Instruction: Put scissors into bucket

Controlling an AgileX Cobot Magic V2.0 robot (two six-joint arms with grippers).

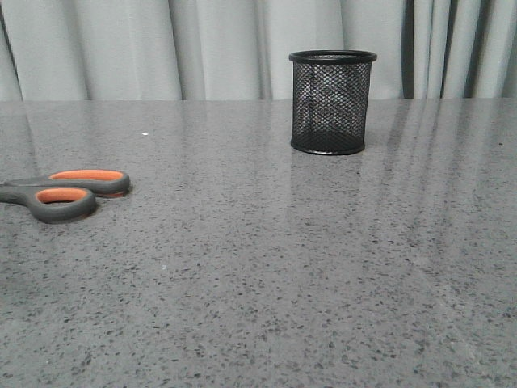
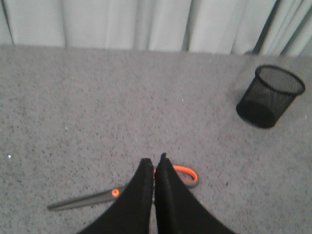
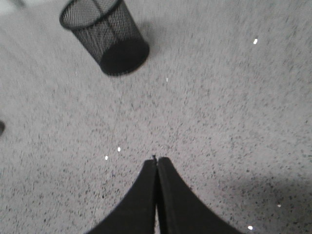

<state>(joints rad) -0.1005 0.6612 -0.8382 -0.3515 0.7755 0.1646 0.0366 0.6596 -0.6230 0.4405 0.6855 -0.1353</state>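
The scissors [image 1: 69,192] lie flat on the grey speckled table at the left edge of the front view, grey handles with orange lining, blades cut off by the frame. In the left wrist view the scissors [image 2: 92,198] lie under my left gripper [image 2: 154,163], which is shut, empty and above them; its fingers hide part of the handles. The bucket [image 1: 332,102], a black mesh cup, stands upright at the back, right of centre. It also shows in the left wrist view [image 2: 270,96] and the right wrist view [image 3: 105,34]. My right gripper [image 3: 157,160] is shut and empty over bare table, well short of the bucket.
Pale grey curtains [image 1: 202,48] hang behind the table's far edge. The grey speckled tabletop [image 1: 266,267] stretches between scissors and bucket. Neither arm shows in the front view.
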